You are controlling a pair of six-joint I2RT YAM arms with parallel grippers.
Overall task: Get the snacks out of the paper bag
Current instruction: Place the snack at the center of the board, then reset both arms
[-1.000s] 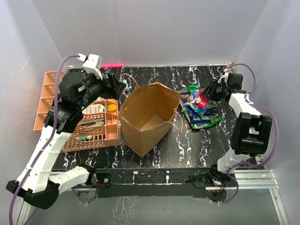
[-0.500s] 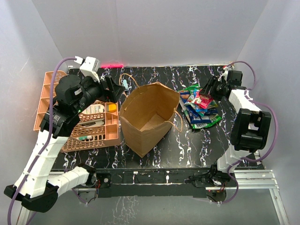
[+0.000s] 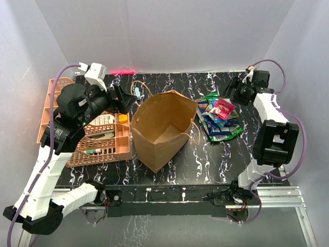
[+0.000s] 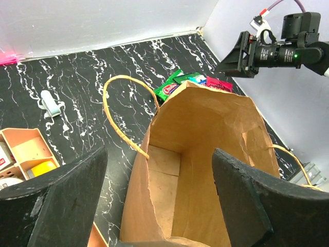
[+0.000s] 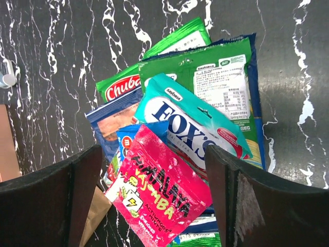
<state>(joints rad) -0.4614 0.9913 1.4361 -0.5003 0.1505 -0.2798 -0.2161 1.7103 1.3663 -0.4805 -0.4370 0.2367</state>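
Just below the spread right end effector (image 5: 154,206) lie the snacks (image 5: 195,118).

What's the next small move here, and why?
Probably lift the right gripper clear of the snacks: its jaws stand open, the pink packet lies free on the pile, and the paper bag shows only bare floor from the left wrist, so nothing seems left to fetch.

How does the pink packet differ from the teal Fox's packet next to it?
The pink packet is hot pink with black and yellow lettering; the Fox's packet is teal and white with dark blue lettering. The pink packet rests on a blue packet, the Fox's packet on a green packet. Both are flat, glossy and lie loose outside the bag.
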